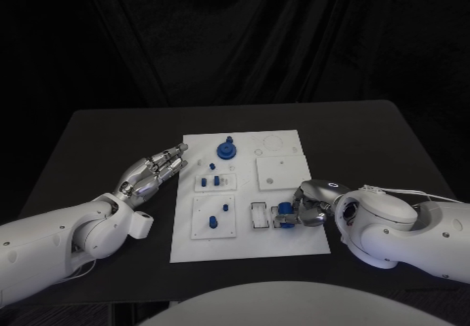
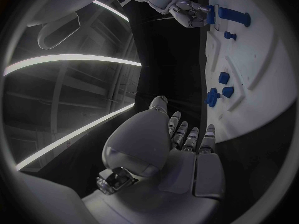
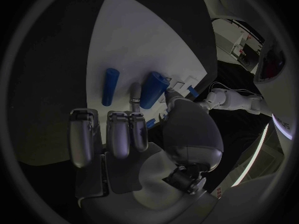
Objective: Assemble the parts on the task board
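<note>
In the middle of the black table (image 1: pixel 98 136), lying flat: the white task board (image 1: pixel 284 241), with small blue parts spread over it. At the board's near right corner, raised above it: the right hand (image 1: pixel 305 204), fingers curling around a blue peg (image 1: pixel 288 219) and pinching it between thumb and fingers right beside a small white framed slot (image 1: pixel 259 214). In the right wrist view, showing the same hand (image 3: pixel 146 134) closing on a thick blue peg (image 3: pixel 152 88), with a second blue peg (image 3: pixel 109 86) lying just beside it on the board (image 3: pixel 137 40), apart from the fingers (image 3: pixel 118 134). At the board's left edge, hovering over the table: the left hand (image 1: pixel 155 171), holding nothing, fingers stretching out straight and slightly apart, tips pointing toward the board's far left corner. Just beyond those fingertips, well clear of them, standing near the far edge: a round blue knob (image 1: pixel 226 149). Between the two hands, sitting in two white trays: short blue pieces (image 1: pixel 208 181) in the farther one and upright blue pins (image 1: pixel 212 221) in the nearer one, touching neither hand. In the left wrist view, showing the released left hand (image 2: pixel 181 149) alongside the board (image 2: pixel 261 69), with a cluster of blue pieces (image 2: pixel 218 90) near its fingertips and the right hand (image 2: pixel 181 5) working at the far end.
</note>
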{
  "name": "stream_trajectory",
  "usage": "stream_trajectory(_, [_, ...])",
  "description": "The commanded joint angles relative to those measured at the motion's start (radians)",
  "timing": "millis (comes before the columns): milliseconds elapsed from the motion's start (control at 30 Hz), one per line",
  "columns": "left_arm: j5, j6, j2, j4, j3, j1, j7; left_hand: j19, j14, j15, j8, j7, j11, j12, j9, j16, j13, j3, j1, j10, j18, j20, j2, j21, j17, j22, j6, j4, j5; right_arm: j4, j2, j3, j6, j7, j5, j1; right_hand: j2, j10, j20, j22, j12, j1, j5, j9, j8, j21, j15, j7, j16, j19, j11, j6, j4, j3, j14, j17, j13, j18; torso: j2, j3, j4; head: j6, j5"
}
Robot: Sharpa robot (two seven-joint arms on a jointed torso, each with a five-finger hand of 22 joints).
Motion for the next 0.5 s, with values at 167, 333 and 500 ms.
stream_trajectory(167, [0.004,0.021,0.001,0.0,0.001,0.001,0.033,0.001,0.001,0.008,-0.001,0.01,0.01,0.006,0.0,-0.004,0.002,0.007,0.014,0.001,0.011,0.006,0.001,0.001,-0.002,0.002,0.0,-0.003,0.006,-0.024,0.014,0.0,0.044,-0.038,-0.009,-0.016,0.046,0.106,0.005,0.239,0.003,-0.02,0.064,-0.011,-0.028,-0.016,0.008,0.006,-0.01,0.078,0.008,0.007,-0.002,0.028,0.102,0.241,0.263,-0.005,0.0,-0.0007,0.0013,0.0,0.006])
stream_trajectory(333, [0.004,0.025,0.001,-0.002,0.001,0.0,0.028,0.002,0.001,0.011,0.0,0.017,0.018,0.009,0.0,-0.004,0.002,0.01,0.015,0.004,0.011,0.009,0.001,0.001,-0.002,0.002,0.004,-0.005,0.006,-0.033,0.019,0.0,0.064,-0.042,-0.009,-0.02,0.068,0.106,0.005,0.237,0.003,0.02,0.235,-0.006,-0.051,-0.023,0.007,0.005,-0.015,0.074,0.006,0.016,-0.007,0.065,0.101,0.233,0.263,-0.003,0.0,-0.0002,0.0001,0.0,0.008])
stream_trajectory(500, [0.004,0.028,0.004,-0.005,0.001,0.0,0.024,0.002,0.001,0.012,0.001,0.02,0.019,0.01,0.001,-0.004,0.002,0.01,0.015,0.005,0.011,0.01,0.001,0.001,-0.002,0.003,0.005,-0.006,0.006,-0.034,0.016,0.0,0.041,-0.019,0.032,-0.021,0.08,0.106,0.004,0.235,0.003,0.073,0.388,0.003,-0.066,-0.028,0.006,0.005,-0.018,0.072,0.006,0.013,-0.009,0.111,0.1,0.228,0.263,-0.002,0.001,0.0006,0.0003,0.0,0.01])
